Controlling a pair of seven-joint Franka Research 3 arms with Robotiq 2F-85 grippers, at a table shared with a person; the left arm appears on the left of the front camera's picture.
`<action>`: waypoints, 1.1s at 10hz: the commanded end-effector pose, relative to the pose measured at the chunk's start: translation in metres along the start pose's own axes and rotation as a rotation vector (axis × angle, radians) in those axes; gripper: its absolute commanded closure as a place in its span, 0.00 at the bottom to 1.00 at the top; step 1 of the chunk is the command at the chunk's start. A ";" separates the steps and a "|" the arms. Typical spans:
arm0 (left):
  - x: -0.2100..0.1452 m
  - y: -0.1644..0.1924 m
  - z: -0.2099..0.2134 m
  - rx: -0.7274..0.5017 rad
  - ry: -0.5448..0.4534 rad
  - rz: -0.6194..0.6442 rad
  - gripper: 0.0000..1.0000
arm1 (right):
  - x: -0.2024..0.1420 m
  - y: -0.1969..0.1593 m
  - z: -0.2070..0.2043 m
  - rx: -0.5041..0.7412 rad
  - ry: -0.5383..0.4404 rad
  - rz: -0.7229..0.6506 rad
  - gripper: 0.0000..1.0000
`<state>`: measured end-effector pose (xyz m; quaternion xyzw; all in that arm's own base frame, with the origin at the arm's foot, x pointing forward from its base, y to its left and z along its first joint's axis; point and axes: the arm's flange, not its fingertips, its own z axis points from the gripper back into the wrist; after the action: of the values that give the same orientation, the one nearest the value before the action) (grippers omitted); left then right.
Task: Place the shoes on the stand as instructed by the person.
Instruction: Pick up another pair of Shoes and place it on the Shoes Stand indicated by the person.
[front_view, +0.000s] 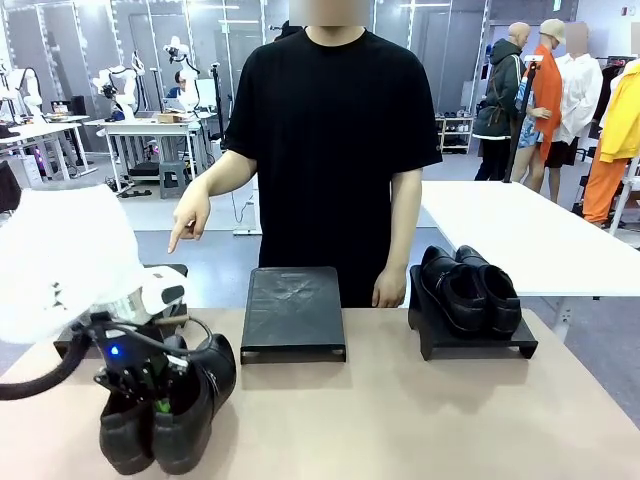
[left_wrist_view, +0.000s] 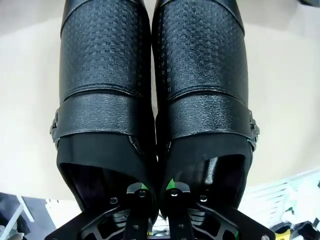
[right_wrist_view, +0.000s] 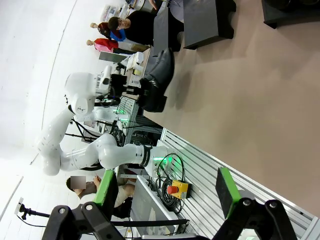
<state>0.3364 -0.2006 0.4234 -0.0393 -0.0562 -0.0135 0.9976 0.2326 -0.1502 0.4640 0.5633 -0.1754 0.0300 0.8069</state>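
- Beige table carries three low black stands; a workshop with other benches lies beyond it.
- My left gripper is clamped on the near pair of shoes, its fingers pinching the two inner heel walls together at the table's front left corner.
- Left wrist view: both shoes lie side by side, touching, toes pointing away, textured uppers with a strap across each.
- Second pair of shoes sits on the right stand.
- Middle stand bears nothing.
- My right gripper has its jaws apart, gripping nothing, above the table edge.
- Person's hand points down toward the left stand.
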 end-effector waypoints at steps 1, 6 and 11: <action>-0.003 0.016 0.055 0.083 -0.089 0.023 1.00 | 0.001 0.003 0.001 0.009 -0.006 -0.009 0.00; 0.013 0.062 0.089 0.135 -0.166 -0.021 1.00 | 0.001 0.003 0.001 0.009 -0.006 -0.009 0.00; 0.008 0.061 0.083 0.132 -0.138 -0.014 1.00 | 0.001 0.003 0.001 0.009 -0.006 -0.009 0.00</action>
<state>0.3368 -0.1297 0.4948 0.0255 -0.1173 -0.0184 0.9926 0.2326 -0.1502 0.4640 0.5633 -0.1755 0.0300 0.8069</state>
